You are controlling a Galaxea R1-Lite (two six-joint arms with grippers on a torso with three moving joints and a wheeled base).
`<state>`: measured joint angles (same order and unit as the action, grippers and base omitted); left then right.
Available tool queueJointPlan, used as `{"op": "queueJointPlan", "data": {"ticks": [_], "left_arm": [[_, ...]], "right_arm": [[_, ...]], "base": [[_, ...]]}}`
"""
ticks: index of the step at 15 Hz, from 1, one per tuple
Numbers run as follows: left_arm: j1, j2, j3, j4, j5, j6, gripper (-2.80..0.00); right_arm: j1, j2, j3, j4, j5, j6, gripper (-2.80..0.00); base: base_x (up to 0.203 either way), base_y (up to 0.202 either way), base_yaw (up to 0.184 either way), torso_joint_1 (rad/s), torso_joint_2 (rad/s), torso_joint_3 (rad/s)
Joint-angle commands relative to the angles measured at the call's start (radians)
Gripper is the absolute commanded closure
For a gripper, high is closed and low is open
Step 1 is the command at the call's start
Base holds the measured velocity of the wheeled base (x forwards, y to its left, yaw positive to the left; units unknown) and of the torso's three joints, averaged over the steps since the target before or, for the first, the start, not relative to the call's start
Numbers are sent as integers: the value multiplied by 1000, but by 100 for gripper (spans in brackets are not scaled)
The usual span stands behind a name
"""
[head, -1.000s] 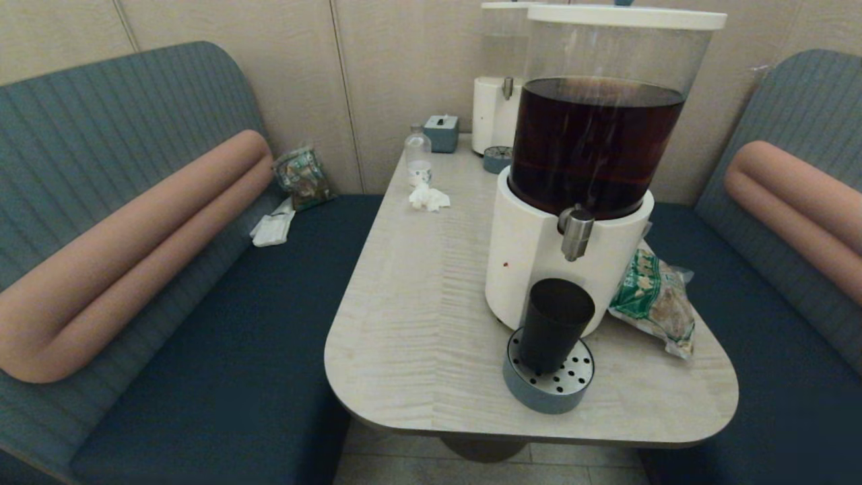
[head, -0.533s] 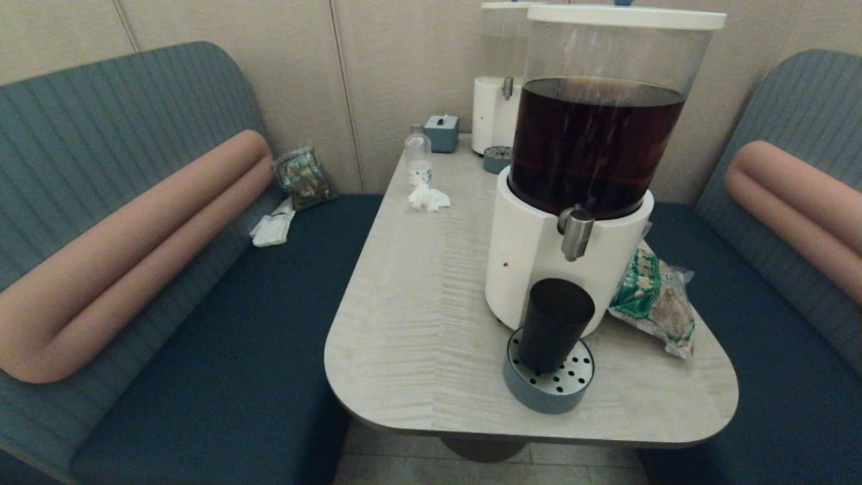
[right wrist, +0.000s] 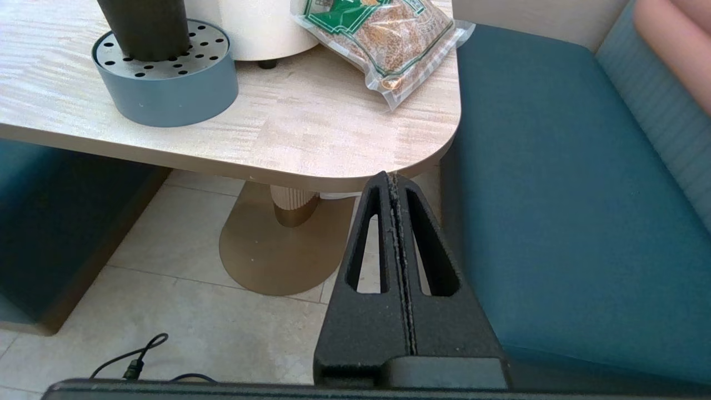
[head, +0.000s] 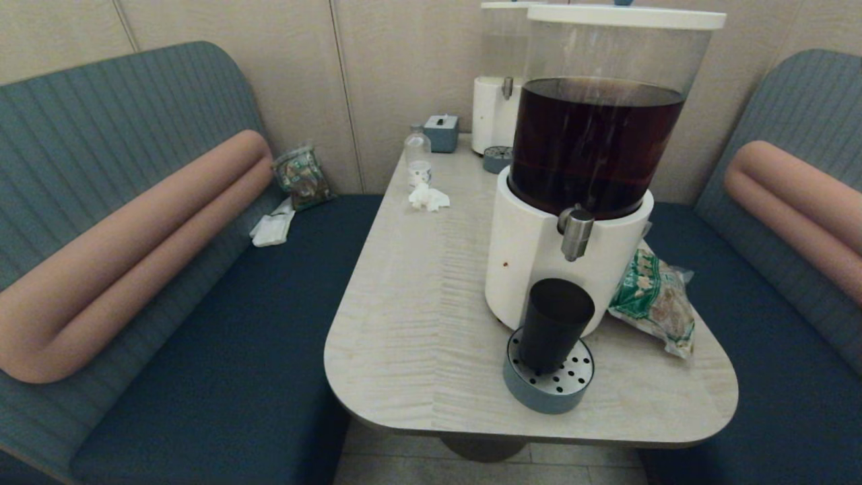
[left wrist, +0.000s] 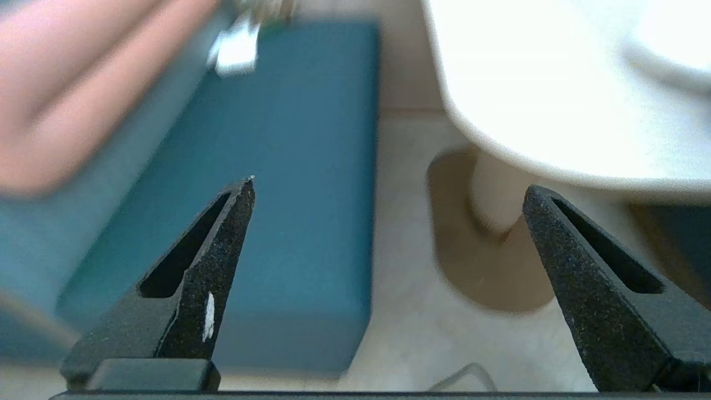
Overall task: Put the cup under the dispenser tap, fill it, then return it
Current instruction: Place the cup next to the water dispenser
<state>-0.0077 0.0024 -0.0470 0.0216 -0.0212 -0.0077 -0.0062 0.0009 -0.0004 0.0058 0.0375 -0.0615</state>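
The cup (head: 555, 325) stood on the perforated drip tray (head: 548, 389), seemingly just forward of the dispenser tap (head: 576, 233); a pour could therefore splash its rim. The left gripper (left wrist: 389, 189) hung spread wide and empty beside the table (head: 417, 323), the right gripper (right wrist: 393, 180) pressed closed on nothing below its edge; either rising carelessly might strike it.

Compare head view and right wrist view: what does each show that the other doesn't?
Head only: the tap above the cup, the dark drink in the tank, the small bottle.

Right wrist only: the right pincer, shut, low beyond the table edge, plus the table's foot and a floor cable.

Both: cup on the drip tray, snack bag.
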Motion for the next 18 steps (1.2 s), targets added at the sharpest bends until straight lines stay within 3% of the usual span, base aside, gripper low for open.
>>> {"op": "queueJointPlan", "data": {"ticks": [1,5,8,11,13,16,18], "left_arm": [[0,50,-182,63,-47,-9,-280],[-18,436,-552,104,-257,-94,-280],[-29,755,-672,-43,-446,-112,-280],[-30,1097,-678,-433,-670,-72,-280],[-25,1309,-656,-721,-802,26,-280],[-15,1587,-620,-1056,-946,153,-280],[-11,1736,-608,-1229,-1039,204,-280]], "right_arm": [[0,1,0,-1,1,-1,0],[0,1,0,-1,1,0,0],[0,1,0,-1,1,-1,0],[0,1,0,0,1,-1,0],[0,1,0,-1,1,-1,0],[0,1,0,-1,1,-1,0],[-1,1,0,-1,1,-1,0]], "base": [[0,0,0,0,0,0],[0,0,0,0,0,0],[0,0,0,0,0,0],[0,0,0,0,0,0],[0,0,0,0,0,0],[0,0,0,0,0,0],[0,0,0,0,0,0]]}}
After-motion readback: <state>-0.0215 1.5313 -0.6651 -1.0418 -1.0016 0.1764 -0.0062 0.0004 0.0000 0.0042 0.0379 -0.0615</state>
